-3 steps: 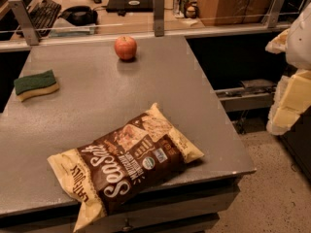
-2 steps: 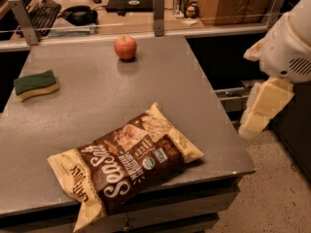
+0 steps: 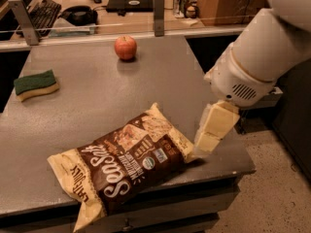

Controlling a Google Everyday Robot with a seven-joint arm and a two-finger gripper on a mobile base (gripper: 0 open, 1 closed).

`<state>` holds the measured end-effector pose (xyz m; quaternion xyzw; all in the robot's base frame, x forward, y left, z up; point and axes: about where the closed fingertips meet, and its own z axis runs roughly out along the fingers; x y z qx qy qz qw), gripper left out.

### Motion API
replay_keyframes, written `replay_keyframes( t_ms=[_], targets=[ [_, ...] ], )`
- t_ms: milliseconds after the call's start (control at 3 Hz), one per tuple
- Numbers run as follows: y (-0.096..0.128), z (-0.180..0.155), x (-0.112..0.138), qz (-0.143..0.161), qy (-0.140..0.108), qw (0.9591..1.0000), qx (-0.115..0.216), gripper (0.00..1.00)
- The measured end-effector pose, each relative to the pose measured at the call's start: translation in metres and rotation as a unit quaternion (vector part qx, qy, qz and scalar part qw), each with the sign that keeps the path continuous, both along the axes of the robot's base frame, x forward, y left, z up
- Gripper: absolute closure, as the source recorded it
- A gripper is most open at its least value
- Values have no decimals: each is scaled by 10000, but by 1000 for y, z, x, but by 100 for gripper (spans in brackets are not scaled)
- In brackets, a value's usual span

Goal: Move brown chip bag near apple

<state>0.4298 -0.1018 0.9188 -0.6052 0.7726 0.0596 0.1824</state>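
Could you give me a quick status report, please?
Gripper low by brown chip bag corner. Bag flat, far from apple. Sponge off the path.

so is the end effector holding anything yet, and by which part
Cannot tell: the end effector sits at the pale right end of the brown chip bag, which lies flat on the table.

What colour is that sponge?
The sponge is green over yellow, camera view; gripper beside the chip bag.
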Motion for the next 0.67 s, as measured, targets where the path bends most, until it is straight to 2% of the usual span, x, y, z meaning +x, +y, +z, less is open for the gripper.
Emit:
replay_keyframes(
  t_ms=[333, 667],
  targets=[
    [33, -21, -7, 101, 185, 9996, 204, 0],
    [74, -43, -14, 296, 411, 9974, 517, 0]
  ],
)
